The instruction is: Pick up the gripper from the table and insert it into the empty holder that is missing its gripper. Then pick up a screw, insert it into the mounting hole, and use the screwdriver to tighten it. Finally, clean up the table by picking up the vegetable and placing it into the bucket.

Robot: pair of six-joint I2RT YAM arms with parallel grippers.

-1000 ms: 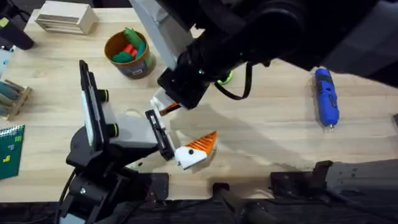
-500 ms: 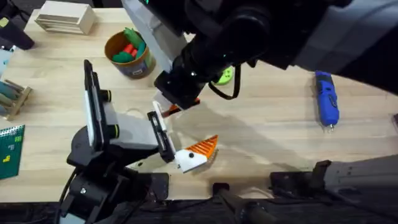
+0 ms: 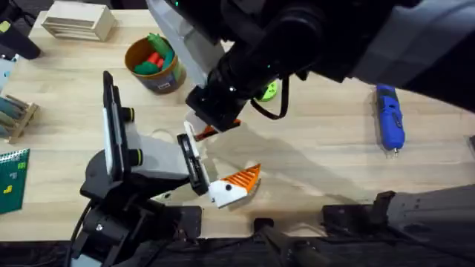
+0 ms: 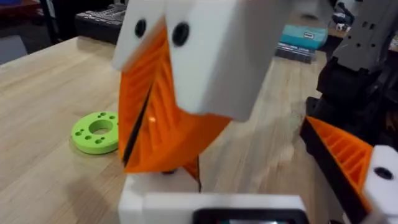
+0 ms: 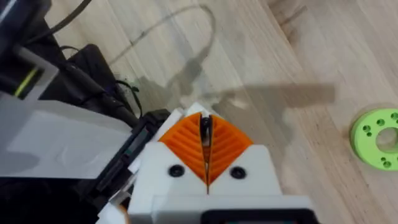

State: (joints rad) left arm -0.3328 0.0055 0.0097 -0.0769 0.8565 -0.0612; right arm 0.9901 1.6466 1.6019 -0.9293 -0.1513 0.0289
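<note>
The right claw (image 3: 211, 127), clenched on the small orange triangular plastic wedge (image 3: 207, 132), holds it just over the bare white angular plastic holder (image 3: 188, 135) of the spread-open left claw (image 3: 202, 163), near the middle of the worktop (image 3: 334, 148), apparently to seat it there.

Setting: robotics lab or workshop. Evidence: light wooden table (image 3: 326, 148) bearing a blue screwdriver (image 3: 389, 117), a green ring (image 4: 96, 131), a green spiral notebook (image 3: 12, 180) at its edge, a wooden block (image 3: 78, 20) and a wooden rack (image 3: 15, 115); dark equipment cases (image 4: 102, 22) on another table behind.
</note>
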